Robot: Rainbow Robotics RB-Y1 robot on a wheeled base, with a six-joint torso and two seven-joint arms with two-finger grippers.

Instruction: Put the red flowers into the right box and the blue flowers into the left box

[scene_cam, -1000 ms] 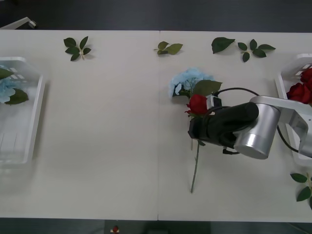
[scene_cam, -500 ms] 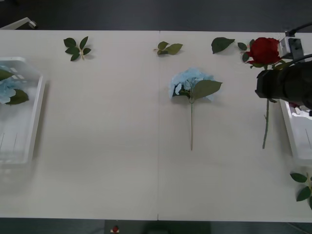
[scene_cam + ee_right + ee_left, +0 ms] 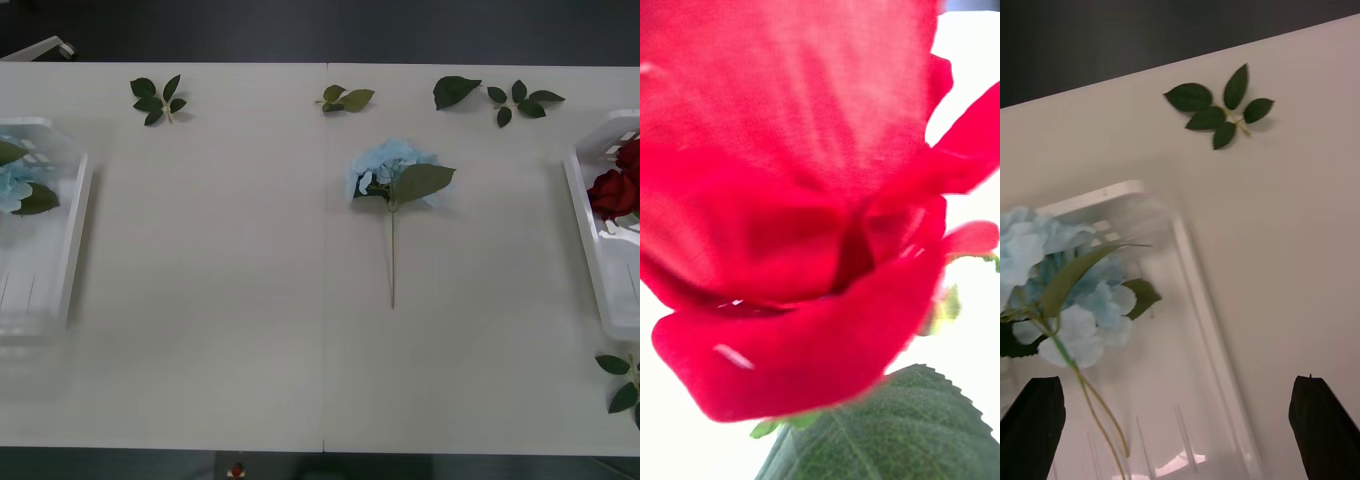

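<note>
Your right claw's camera sits against a rose (image 3: 812, 225); its grip can't be told. The bin (image 3: 590, 240) lies at three o'clock. Left claw (image 3: 1180, 420) hangs wide open, empty.

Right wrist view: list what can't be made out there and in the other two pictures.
- Right wrist view: a red flower sits blurred against the lens, hiding the right hand's fingers, so its grip cannot be told.
- Front view: the right box is cut by the picture's edge; the count of red flowers inside is unclear.
- Front view: the left box is cut likewise.
- Left wrist view: blue flowers run off the edge; the left hand is open.
</note>
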